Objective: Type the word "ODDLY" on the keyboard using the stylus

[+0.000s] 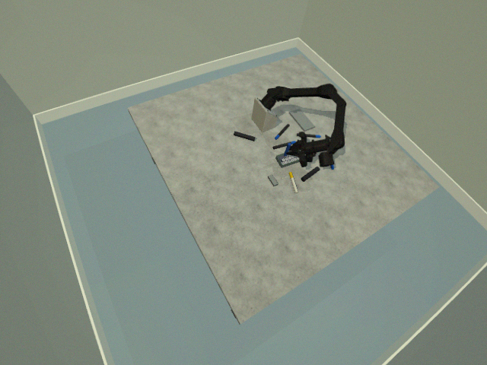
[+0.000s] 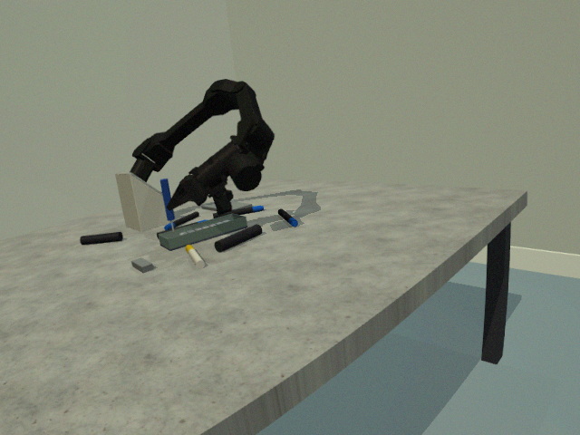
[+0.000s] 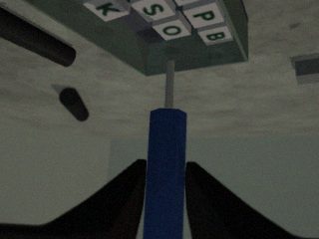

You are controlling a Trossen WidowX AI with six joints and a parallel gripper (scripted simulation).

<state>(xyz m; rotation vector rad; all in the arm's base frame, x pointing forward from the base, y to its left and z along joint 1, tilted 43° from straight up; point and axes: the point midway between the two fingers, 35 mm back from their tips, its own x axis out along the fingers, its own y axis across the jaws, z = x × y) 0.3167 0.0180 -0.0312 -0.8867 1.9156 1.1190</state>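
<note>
My gripper (image 1: 288, 150) (image 2: 169, 207) (image 3: 165, 169) is shut on the blue stylus (image 2: 166, 197) (image 3: 166, 149), which stands nearly upright with its thin grey tip down. The dark green keyboard (image 1: 280, 160) (image 2: 187, 239) (image 3: 125, 60) lies below it, with white keys and green letters. In the wrist view the tip overlaps the bare border at one end of the keyboard, beside the O key (image 3: 171, 30). The S key (image 3: 152, 9), P key (image 3: 204, 15) and B key (image 3: 215, 35) are near. Whether the tip touches the keyboard I cannot tell. The arm hides part of the keyboard in the top view.
Black-and-blue markers (image 1: 282, 131) (image 2: 287, 217) lie around the keyboard. Black cylinders (image 1: 310, 173) (image 2: 237, 237), a white pen with yellow end (image 1: 294, 184) (image 2: 196, 257) and a small grey block (image 1: 272, 180) (image 2: 142, 265) lie nearby. A beige wedge (image 1: 259, 116) (image 2: 133, 203) stands by the arm's base.
</note>
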